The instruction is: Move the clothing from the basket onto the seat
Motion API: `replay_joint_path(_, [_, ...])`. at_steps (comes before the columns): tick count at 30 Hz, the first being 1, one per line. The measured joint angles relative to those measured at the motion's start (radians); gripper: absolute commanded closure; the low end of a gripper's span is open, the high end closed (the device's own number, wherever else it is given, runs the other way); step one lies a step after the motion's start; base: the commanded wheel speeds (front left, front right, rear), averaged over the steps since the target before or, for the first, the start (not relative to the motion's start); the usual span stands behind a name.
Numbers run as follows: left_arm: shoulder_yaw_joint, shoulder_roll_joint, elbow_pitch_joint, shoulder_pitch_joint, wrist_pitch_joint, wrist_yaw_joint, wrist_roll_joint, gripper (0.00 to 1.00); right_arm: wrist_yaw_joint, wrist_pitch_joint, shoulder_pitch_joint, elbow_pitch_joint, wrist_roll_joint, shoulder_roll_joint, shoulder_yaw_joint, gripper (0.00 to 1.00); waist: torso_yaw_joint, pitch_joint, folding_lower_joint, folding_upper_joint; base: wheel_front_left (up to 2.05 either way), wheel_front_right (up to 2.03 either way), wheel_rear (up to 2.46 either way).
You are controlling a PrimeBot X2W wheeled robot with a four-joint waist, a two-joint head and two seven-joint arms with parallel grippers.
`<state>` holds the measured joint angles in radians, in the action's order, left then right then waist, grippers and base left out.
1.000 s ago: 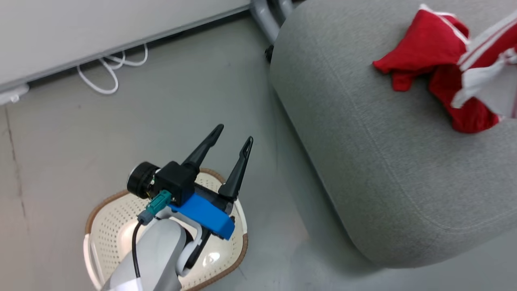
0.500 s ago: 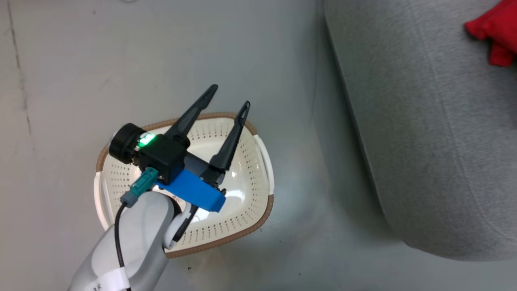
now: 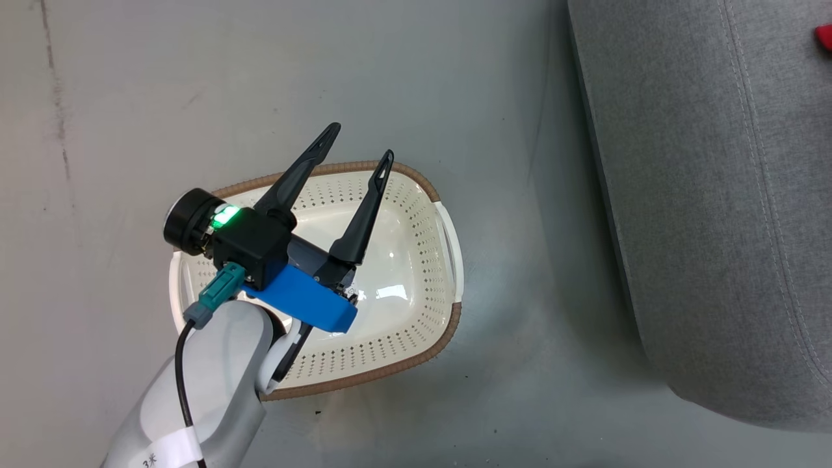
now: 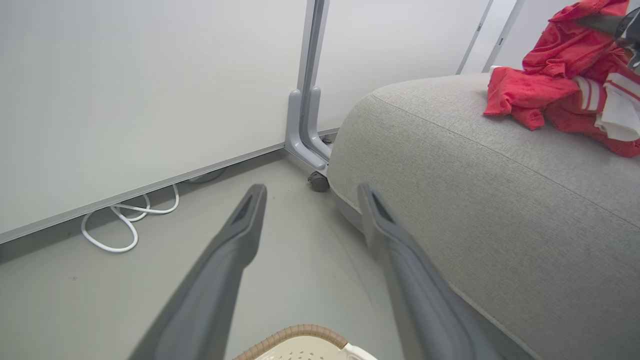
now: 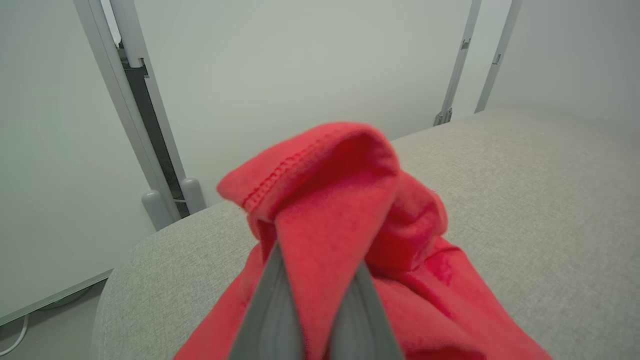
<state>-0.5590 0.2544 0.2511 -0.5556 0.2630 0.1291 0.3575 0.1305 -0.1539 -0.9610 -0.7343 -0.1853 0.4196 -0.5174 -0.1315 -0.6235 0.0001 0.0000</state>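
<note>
Clothing (image 5: 350,190) is clamped in the right claw (image 5: 317,262).

Right edge cuts clothing (image 3: 827,37); left hand (image 3: 361,141) part-hides basket (image 3: 426,273).

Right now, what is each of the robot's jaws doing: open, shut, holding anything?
Left gripper: jaws open, empty, above the basket.
Right gripper: jaws shut on the clothing.

The left arm (image 3: 214,364) reaches forward, left jaws spread wide; the right jaws pinch the clothing (image 5: 345,200) between closed fingers (image 5: 272,310).
</note>
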Motion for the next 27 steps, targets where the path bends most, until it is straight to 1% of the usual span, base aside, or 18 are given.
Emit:
replay_joint_path(7, [0.005,-0.006,0.007,0.0,0.0,0.0,-0.007,0.0,0.0,-0.005,-0.009,-0.041,-0.002,0.01,0.018,1.0,-0.004,0.011,-0.0001,0.0,0.0,0.0,0.0])
replay_joint_path(8, [0.005,-0.008,0.007,0.0,0.0,0.0,-0.007,0.0,0.0,-0.005,-0.011,-0.046,-0.002,0.012,0.021,0.91,-0.005,0.013,-0.0001,0.0,0.0,0.0,0.0])
replay_joint_path(9, [0.004,-0.009,0.008,0.0,0.0,0.0,-0.007,0.0,0.0,-0.005,-0.012,-0.049,-0.002,0.013,0.024,0.68,-0.005,0.014,-0.0001,0.0,0.0,0.0,0.0])
replay_joint_path(10, [0.003,-0.009,0.009,0.0,0.0,0.0,-0.007,0.0,0.0,-0.006,-0.012,-0.053,-0.004,0.014,0.026,0.4,-0.006,0.016,-0.0001,0.0,0.0,0.0,0.0])
replay_joint_path(11, [0.002,-0.01,0.01,0.0,0.0,0.0,-0.007,0.0,0.0,-0.007,-0.009,-0.058,-0.011,0.014,0.03,0.0,-0.006,0.019,0.0,0.0,0.0,0.0,0.0])
replay_joint_path(19, [-0.001,-0.032,0.03,0.026,0.0,0.0,0.011,0.0,0.0,-0.028,0.042,-0.071,-0.029,0.014,0.089,0.0,-0.005,0.072,-0.0001,0.0,0.0,0.0,0.0])
replay_joint_path(24, [0.003,-0.049,0.044,0.073,0.0,0.0,0.031,0.0,0.0,-0.035,0.117,-0.063,-0.033,0.008,0.147,0.0,-0.003,0.142,-0.0001,0.0,0.0,0.0,0.0])
replay_joint_path(27, [0.011,-0.066,0.057,0.108,0.0,0.0,0.04,0.0,0.0,-0.041,0.176,-0.037,-0.034,-0.008,0.178,0.0,-0.001,0.194,-0.0002,0.0,0.0,0.0,0.0])
